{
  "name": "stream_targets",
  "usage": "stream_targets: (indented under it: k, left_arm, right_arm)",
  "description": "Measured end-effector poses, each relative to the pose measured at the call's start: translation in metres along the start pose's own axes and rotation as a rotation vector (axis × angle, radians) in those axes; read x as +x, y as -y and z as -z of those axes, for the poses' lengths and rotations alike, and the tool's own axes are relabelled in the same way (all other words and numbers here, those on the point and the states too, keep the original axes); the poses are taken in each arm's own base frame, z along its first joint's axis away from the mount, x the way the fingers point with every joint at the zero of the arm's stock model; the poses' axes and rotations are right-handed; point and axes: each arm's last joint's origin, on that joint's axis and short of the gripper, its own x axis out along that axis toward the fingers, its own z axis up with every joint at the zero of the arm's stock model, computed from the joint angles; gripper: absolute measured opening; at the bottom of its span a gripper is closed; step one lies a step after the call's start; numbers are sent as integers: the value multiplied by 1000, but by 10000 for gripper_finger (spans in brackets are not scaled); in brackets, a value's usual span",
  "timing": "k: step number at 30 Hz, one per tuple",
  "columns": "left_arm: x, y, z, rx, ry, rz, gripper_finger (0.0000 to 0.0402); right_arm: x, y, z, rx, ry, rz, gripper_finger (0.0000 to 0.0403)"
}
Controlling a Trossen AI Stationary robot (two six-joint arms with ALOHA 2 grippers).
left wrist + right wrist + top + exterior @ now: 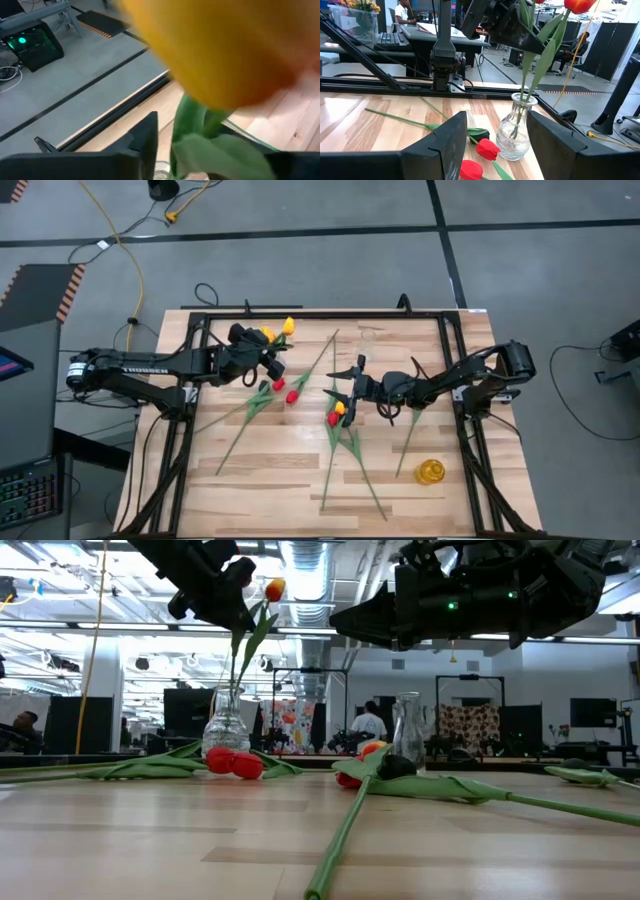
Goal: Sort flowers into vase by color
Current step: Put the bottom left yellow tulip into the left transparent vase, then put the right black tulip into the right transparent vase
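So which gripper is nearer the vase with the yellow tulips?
Left. The left gripper sits directly over the vase, by the yellow tulips. The right gripper hovers farther off, over the loose flowers mid-table.

Light's pretty even from overhead, so my arms only drop soft, faint shadows on the table [300,470]. From table height the ceiling lights [310,555] blow out white and my arms go almost black against them. My left wrist camera is mostly a blurry yellow tulip head [225,50], way too close to focus. The glass vase [516,131] shows small glints.
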Motion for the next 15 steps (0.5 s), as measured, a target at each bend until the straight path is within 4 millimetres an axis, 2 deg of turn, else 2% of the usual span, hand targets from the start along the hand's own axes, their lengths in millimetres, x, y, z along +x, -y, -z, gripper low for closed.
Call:
stream_targets:
  k: [7,15]
  left_arm:
    - [0,-2,6,43,-52,-8,183]
    - [-10,-8,5,97,-73,53,201]
  right_arm:
    - [0,0,0,30,0,0,234]
    - [0,1,0,41,-4,30,234]
